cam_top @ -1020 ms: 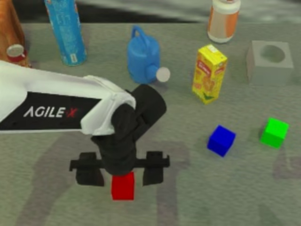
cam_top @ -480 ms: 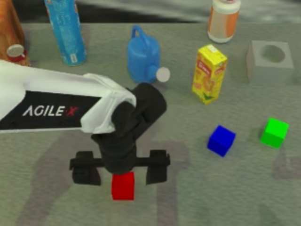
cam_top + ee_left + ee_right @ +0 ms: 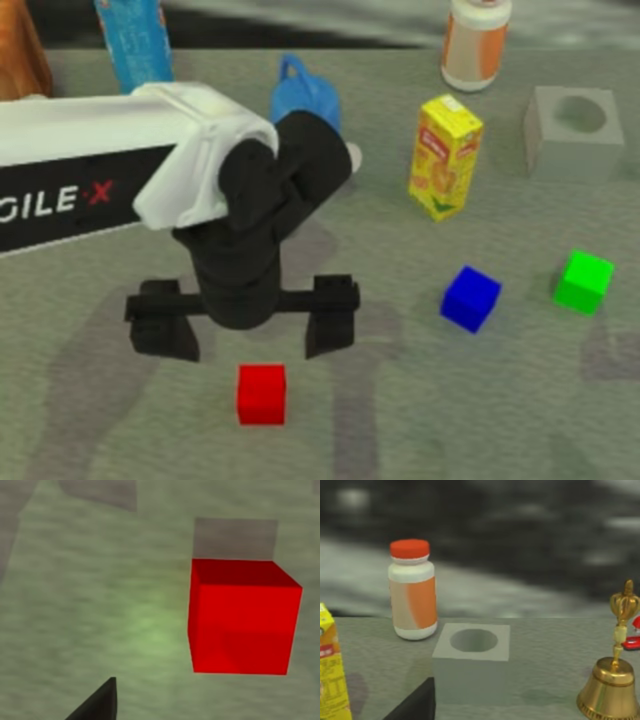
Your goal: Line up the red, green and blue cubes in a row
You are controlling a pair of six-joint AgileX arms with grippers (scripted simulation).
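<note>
The red cube (image 3: 261,393) sits placed near the front, left of centre, with the left gripper (image 3: 243,325) above and just behind it, jaws wide apart and empty. The blue cube (image 3: 471,298) and green cube (image 3: 584,281) lie well off to the right, farther back. Next, I judge, blue must join red (the right arm is out of the top view). A second ago the gripper straddled red; it has since lifted clear.

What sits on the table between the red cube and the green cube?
In the top view, the blue cube sits between the red cube and the green cube, nearer the green one.
</note>
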